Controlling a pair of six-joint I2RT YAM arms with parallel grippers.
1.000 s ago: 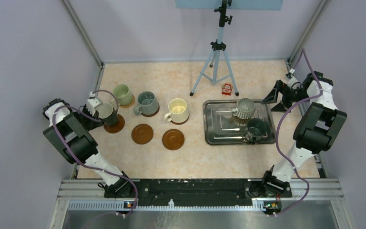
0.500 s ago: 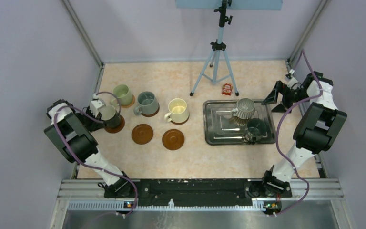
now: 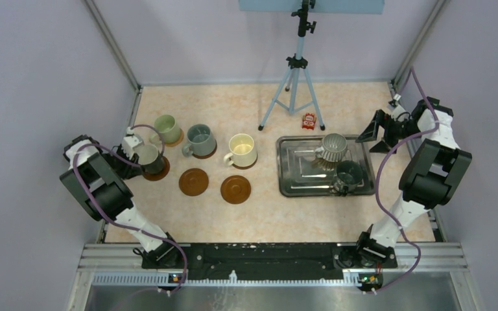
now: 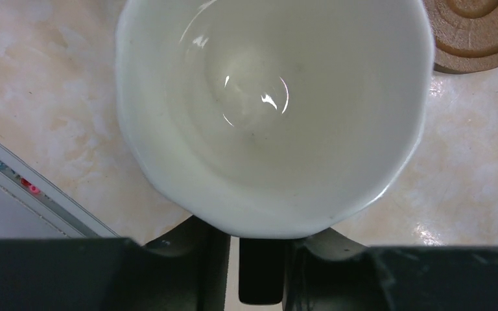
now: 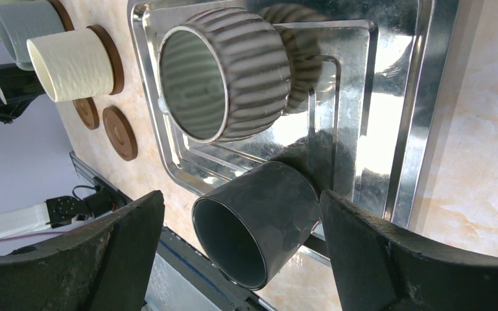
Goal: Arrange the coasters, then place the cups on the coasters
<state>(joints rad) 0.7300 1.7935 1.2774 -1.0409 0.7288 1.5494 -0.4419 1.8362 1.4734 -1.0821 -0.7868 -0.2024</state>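
Note:
A dark grey cup with a white inside [image 3: 146,155] [image 4: 266,110] stands on the leftmost coaster [image 3: 160,171]. My left gripper [image 3: 131,156] [image 4: 259,249] is open a little around the cup's dark handle, with a thin gap on one side. Pale green [image 3: 167,127], grey-blue [image 3: 200,139] and cream [image 3: 242,149] cups sit on coasters behind. Two bare coasters [image 3: 194,181] [image 3: 235,189] lie in front. The ribbed grey cup [image 5: 220,74] and the dark cup [image 5: 259,220] are in the steel tray [image 3: 282,165]. My right gripper [image 3: 375,135] [image 5: 241,194] is open and empty, off the tray's far right corner.
A blue tripod [image 3: 295,84] stands at the back middle with a small red object [image 3: 308,120] beside its foot. The enclosure's left wall rail [image 4: 32,194] runs close to the white-lined cup. Another coaster's edge [image 4: 473,32] shows beyond the cup.
My left gripper has set the white-lined cup down on its coaster, and its jaws have eased apart around the handle. The right arm has not moved.

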